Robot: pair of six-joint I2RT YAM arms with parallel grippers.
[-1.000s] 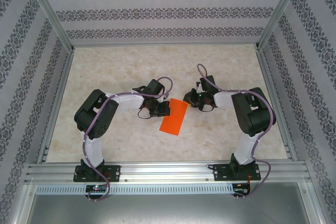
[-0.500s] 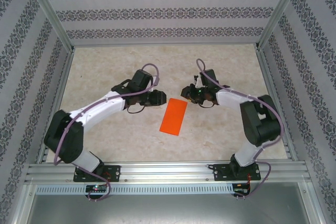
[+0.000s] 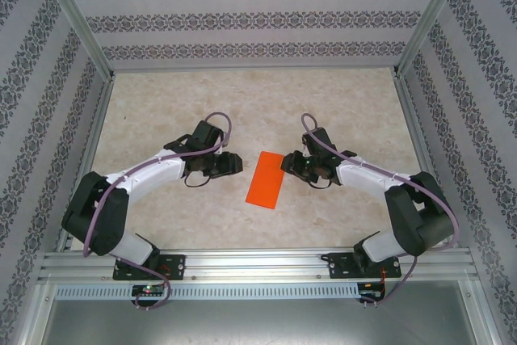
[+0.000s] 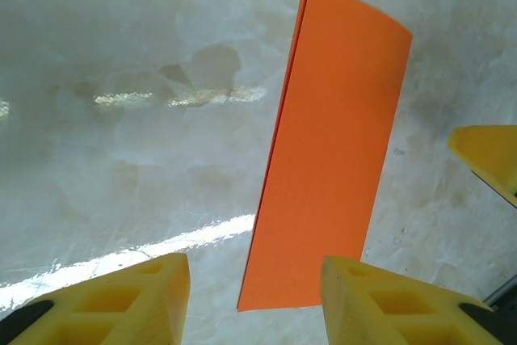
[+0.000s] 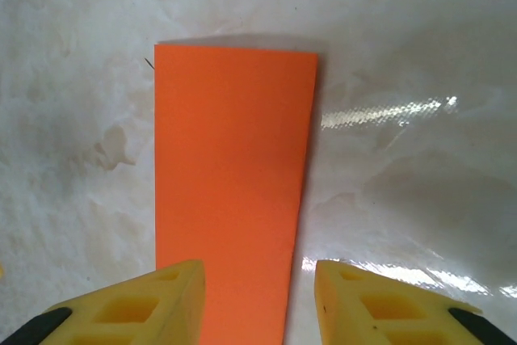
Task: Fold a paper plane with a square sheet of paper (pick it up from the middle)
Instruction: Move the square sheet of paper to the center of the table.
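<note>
My top external feed looks steeply down from above and behind the arm bases (image 3: 149, 264), far enough back to take in the whole table (image 3: 186, 94) and the patterned walls (image 3: 242, 14) around it. The left wrist feed sits low and close over the tabletop, looking out past the left gripper (image 4: 252, 272). The right wrist feed does the same past the right gripper (image 5: 258, 272) from the opposite side. All three share the folded square sheet of paper (image 3: 267, 181) at mid-table. The left wrist feed also catches a yellow fingertip (image 4: 485, 159) at its right edge.
</note>
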